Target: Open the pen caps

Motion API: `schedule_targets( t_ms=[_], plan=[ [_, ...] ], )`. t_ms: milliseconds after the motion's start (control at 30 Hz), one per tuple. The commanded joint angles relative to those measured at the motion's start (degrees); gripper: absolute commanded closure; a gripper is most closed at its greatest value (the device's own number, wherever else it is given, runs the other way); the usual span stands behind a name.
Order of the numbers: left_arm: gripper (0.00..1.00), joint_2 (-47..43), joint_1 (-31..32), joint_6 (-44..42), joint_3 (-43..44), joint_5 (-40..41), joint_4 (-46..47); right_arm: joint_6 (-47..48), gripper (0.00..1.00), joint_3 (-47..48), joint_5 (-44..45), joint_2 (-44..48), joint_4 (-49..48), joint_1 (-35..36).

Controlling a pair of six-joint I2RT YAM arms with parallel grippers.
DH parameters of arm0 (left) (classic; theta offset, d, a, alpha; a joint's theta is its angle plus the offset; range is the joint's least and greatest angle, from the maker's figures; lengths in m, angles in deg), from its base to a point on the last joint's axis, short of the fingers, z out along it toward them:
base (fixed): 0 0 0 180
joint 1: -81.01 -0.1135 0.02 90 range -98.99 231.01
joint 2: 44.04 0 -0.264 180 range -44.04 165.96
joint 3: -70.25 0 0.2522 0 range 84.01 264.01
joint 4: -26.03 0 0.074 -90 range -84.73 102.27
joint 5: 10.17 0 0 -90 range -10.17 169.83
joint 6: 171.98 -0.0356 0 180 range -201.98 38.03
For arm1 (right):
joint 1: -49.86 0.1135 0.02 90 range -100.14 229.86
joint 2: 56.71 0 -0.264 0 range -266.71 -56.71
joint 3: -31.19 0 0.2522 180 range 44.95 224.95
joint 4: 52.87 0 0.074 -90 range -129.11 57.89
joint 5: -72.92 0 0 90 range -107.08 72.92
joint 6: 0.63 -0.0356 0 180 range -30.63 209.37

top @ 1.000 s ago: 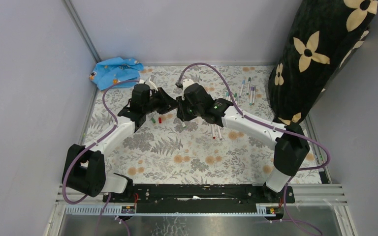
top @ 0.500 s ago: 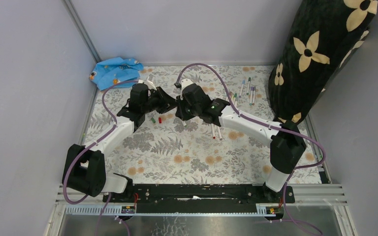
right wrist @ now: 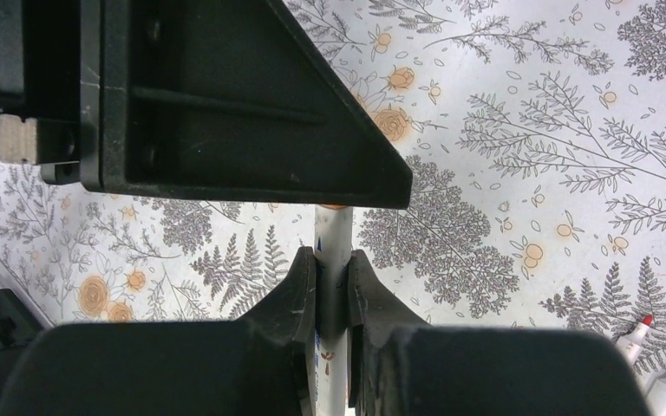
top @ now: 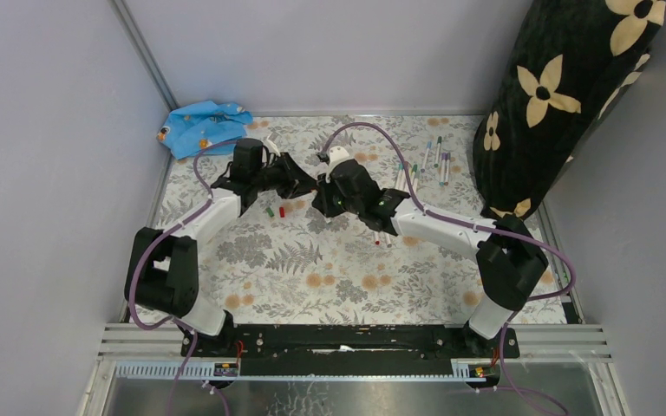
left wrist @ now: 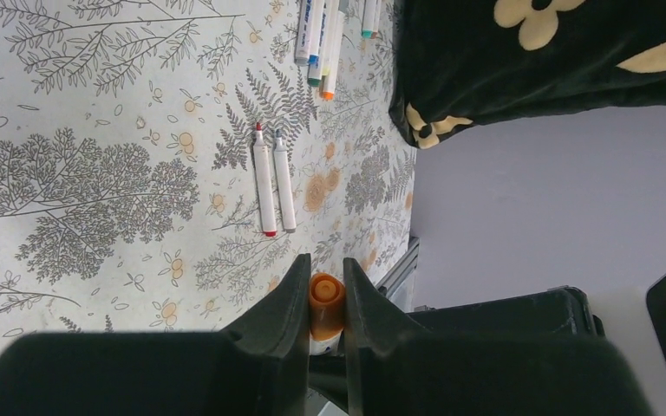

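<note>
Pinches orange cap (left wrist: 326,299) tight in left gripper (left wrist: 324,276), pen (right wrist: 334,227) tight in right gripper (right wrist: 331,256), mid-table (top: 312,286); bare room near, loose pens (top: 434,160) far right.

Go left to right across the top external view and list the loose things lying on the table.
blue cloth → green pen cap → red pen cap → group of pens → black flower-print cushion
</note>
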State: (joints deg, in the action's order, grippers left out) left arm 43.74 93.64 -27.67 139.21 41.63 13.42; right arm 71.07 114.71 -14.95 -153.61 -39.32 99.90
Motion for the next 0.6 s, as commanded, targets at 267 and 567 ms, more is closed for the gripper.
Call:
schedule_targets(
  t_ms=[267, 567],
  plan=[
    [1.0, 1.65, -5.83, -2.22, 8.73, 14.8, 1.49, -1.86, 1.0, -4.43, -5.03, 4.0, 9.97, 1.19],
    [1.0, 0.99, -5.85, 0.27, 9.85, 18.78, 2.66, -2.62, 1.0, -7.55, -4.74, 6.11, 9.66, 1.26]
  ],
)
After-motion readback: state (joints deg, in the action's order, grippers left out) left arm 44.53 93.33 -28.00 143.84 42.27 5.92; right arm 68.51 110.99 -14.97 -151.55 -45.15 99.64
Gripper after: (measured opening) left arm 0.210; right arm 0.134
